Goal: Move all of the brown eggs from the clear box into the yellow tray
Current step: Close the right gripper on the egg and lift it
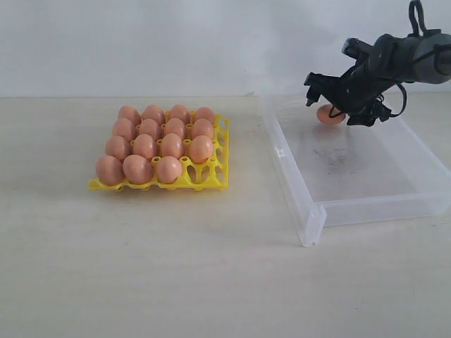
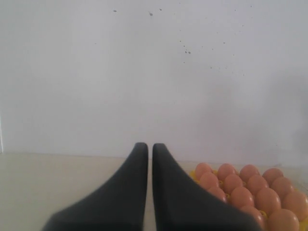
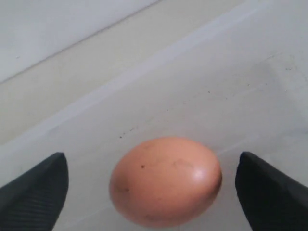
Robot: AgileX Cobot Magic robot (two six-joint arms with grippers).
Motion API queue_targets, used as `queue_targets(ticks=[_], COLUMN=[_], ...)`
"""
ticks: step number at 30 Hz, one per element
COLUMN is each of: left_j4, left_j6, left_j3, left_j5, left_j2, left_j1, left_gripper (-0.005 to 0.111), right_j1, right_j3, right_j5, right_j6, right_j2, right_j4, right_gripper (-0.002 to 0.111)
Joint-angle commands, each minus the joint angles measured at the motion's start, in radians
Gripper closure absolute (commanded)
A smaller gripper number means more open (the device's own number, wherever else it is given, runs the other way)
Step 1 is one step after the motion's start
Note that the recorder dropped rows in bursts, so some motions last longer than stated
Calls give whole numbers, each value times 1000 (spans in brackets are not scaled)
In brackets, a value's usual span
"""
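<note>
r claw wide — egg between, prob untouched

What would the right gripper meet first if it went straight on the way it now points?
The lone brown egg in the clear box. It lies centred between the fingers of the open right gripper, so it would likely slide between them before the box floor is met; depth is unclear.

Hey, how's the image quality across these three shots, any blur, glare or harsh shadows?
Exterior view: soft even light, only a faint shadow under the yellow tray, pale sheen on the clear box wall. Left wrist view: the left gripper is dark and soft-edged. Right wrist view: the brown egg is sharp, with a small highlight.
</note>
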Motion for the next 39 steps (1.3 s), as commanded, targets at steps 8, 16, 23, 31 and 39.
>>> queue_targets(ticks=[8,16,23,31,39], left_j4=[-5,-5,-5,-5,-5], left_j6=[3,3,3,3,3], left_j3=[-3,-3,-3,-3,-3], left_j5=[-6,-6,-6,-6,-6], left_j2=[-1,-1,-1,-1,-1], left_j1=[-4,-4,-4,-4,-4], left_gripper=[103,103,103,103,103], right_j1=[21,21,14,25,38], right_j3=[4,4,4,4,4], right_j5=[-77,56,299,443,296], right_j6=[-400,-654,-684,-703,-567], right_j2=[-5,-5,-26,-41,-40], right_j4=[392,428,363,185,143], right_gripper=[82,52,41,41,41])
